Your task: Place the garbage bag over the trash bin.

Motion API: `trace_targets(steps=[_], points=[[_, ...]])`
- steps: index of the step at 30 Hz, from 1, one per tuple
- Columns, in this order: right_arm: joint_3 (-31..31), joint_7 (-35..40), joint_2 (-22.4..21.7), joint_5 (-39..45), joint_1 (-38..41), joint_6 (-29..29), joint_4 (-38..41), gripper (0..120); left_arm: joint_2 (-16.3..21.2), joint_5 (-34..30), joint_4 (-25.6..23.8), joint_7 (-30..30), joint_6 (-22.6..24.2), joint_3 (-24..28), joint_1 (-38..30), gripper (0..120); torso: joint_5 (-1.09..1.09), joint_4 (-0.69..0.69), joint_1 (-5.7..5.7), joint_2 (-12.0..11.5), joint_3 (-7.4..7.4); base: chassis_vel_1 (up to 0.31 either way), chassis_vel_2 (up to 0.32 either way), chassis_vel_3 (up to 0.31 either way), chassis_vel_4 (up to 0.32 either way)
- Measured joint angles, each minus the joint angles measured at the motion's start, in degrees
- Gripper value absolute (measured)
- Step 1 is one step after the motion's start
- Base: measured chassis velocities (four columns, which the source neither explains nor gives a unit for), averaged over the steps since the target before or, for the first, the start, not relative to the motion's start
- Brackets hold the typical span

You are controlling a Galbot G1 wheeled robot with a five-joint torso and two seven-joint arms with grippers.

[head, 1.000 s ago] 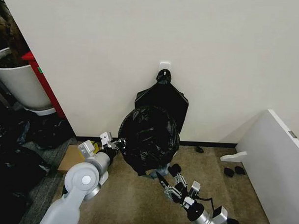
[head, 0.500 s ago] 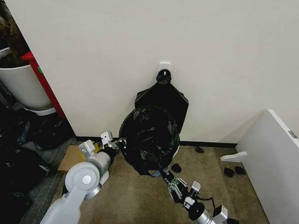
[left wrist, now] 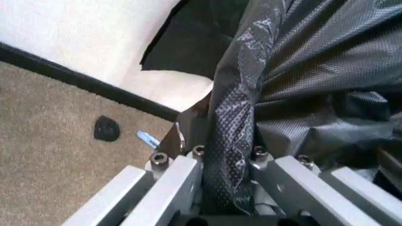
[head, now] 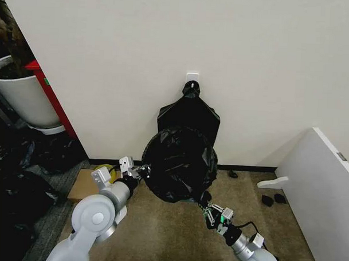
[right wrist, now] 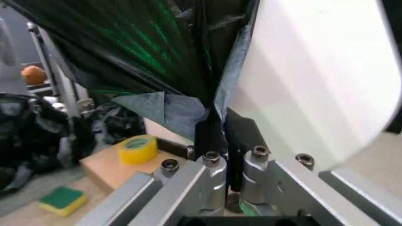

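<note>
The garbage bag [head: 178, 164], shiny, crinkled and black, is draped over the trash bin against the wall. From the head view the bin is hidden under it. In the right wrist view the bin's white side [right wrist: 314, 80] shows beside the bag's hem [right wrist: 169, 108]. At the bag's left lower edge my left gripper [head: 140, 174] is shut on a bunched fold of the plastic [left wrist: 229, 155]. My right gripper [head: 205, 208] sits low at the bag's right lower edge. Its fingers [right wrist: 213, 165] are shut on the hem.
A flat smooth black bag [head: 190, 115] hangs on the wall just behind. A white planter [head: 23, 99] and dark bags stand at the left. A cardboard box [head: 84, 184] with yellow tape [right wrist: 138, 148] lies beside my left arm. A white board [head: 327, 193] leans at the right.
My right gripper has moved forward to the bag's lower right edge and closed on the hem. The bag has shifted a little to the right but still leaves the bin's lower side bare.
</note>
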Motion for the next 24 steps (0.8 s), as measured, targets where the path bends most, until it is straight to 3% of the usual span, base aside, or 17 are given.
trace_targets(steps=[3, 11, 14, 15, 16, 17, 19, 24], points=[[0.04, -2.63, -0.19, 1.44, 0.43, 2.26, -1.23, 9, -0.06, 0.22, 0.87, 0.00, -0.07, 0.00, -0.27, 1, -0.01, 0.00, 0.00, 0.00, 0.00, 0.000, 0.000, 0.000, 0.000], [2.46, -19.10, -2.21, 8.48, 0.20, 5.38, -4.62, 36, -0.38, 1.79, 4.62, 0.71, -2.11, -0.23, -1.81, 1, -0.01, -0.01, 0.00, 0.00, 0.00, 0.000, 0.000, 0.000, 0.000], [6.80, -37.19, -3.18, 13.71, -0.28, 4.62, -7.49, 52, -0.07, 2.07, 6.14, 0.99, -2.94, -0.53, -2.11, 1, -0.02, 0.00, 0.00, 0.00, 0.00, 0.000, 0.000, 0.000, 0.000], [6.80, -37.19, -3.18, 13.71, -0.28, 4.62, -7.49, 52, -0.07, 2.07, 6.14, 0.99, -2.94, -0.53, -2.11, 1, -0.02, 0.00, 0.00, 0.00, 0.00, 0.000, 0.000, 0.000, 0.000], [9.19, -44.15, -3.38, 14.84, -0.71, 3.53, -8.14, 58, 0.04, 2.24, 6.39, 1.08, -3.01, -0.51, -2.04, 1, -0.01, -0.01, 0.00, 0.00, 0.00, 0.000, 0.000, 0.000, 0.000], [10.34, -46.46, -3.52, 15.35, -1.02, 3.07, -8.15, 59, 0.09, 2.50, 6.48, 1.15, -3.08, -0.42, -1.92, 1, 0.00, -0.01, 0.00, 0.00, 0.00, 0.000, 0.000, 0.000, 0.000], [12.58, -48.72, -4.13, 18.49, -2.09, 1.77, -6.11, 72, 0.13, 3.83, 6.73, 1.48, -3.56, 0.32, -1.39, 1, -0.01, -0.01, 0.00, 0.00, 0.00, 0.000, 0.000, 0.000, 0.000], [13.99, -45.11, -4.41, 20.38, -3.51, 1.06, -0.53, 83, 0.05, 6.61, 7.24, 1.84, -4.23, 1.50, -1.03, 1, 0.00, 0.00, 0.00, 0.00, 0.00, 0.000, 0.000, 0.000, 0.000]])
